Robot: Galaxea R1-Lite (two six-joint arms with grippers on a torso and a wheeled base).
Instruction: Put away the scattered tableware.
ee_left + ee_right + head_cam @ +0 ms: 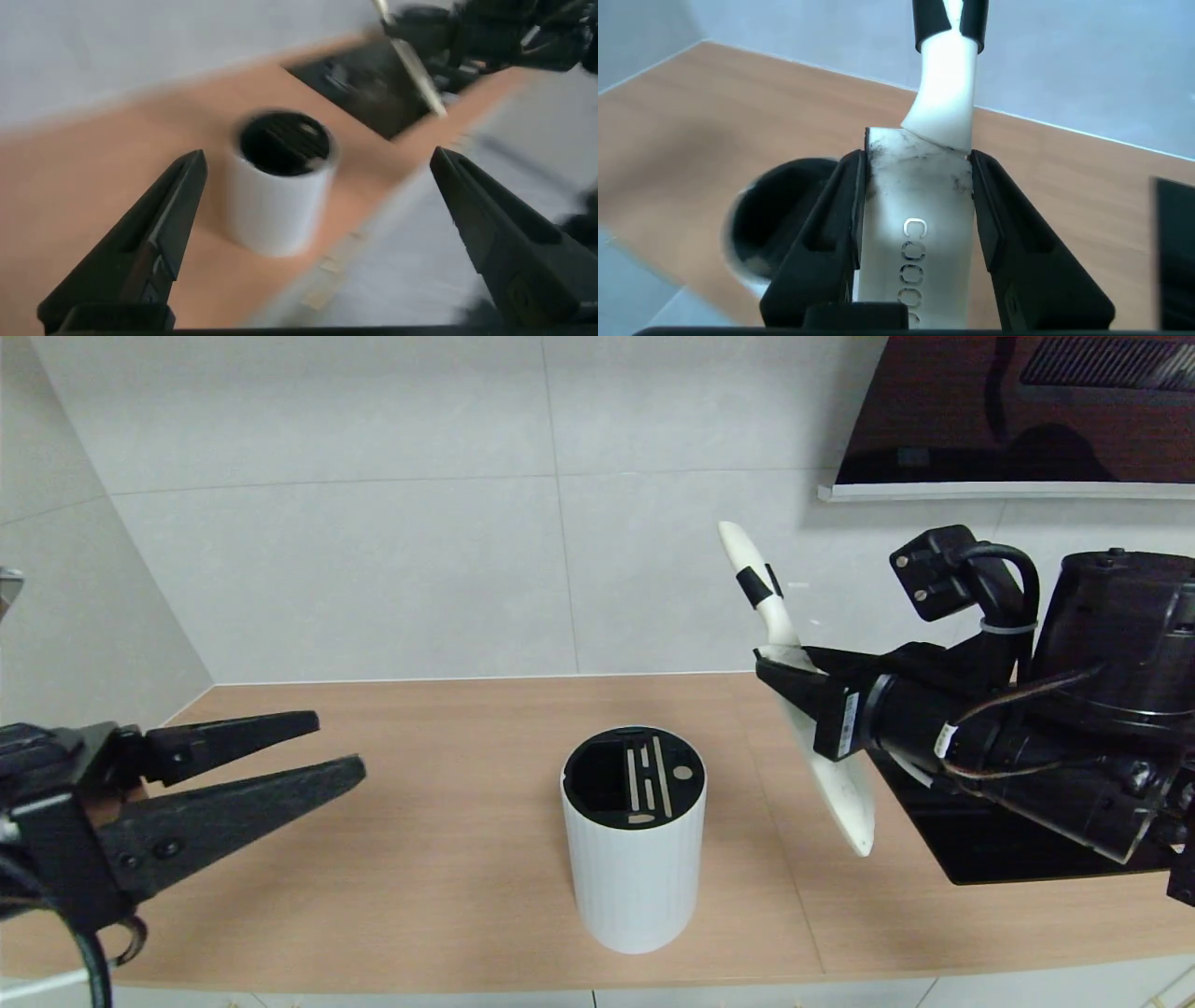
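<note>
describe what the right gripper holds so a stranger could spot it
Start at the light wooden countertop, right side, by the black glass cooktop. Above it the right gripper holds a white knife, blade down. Unlike the white cylindrical holder nearby, it is flat with black tape round its handle.

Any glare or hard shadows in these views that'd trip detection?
Head view: the glossy dark panel top right carries reflections; the counter is evenly lit, with no hard shadow around the white holder. Right wrist view: the white knife shows no blown highlights. Left wrist view: no glare on the white holder.
</note>
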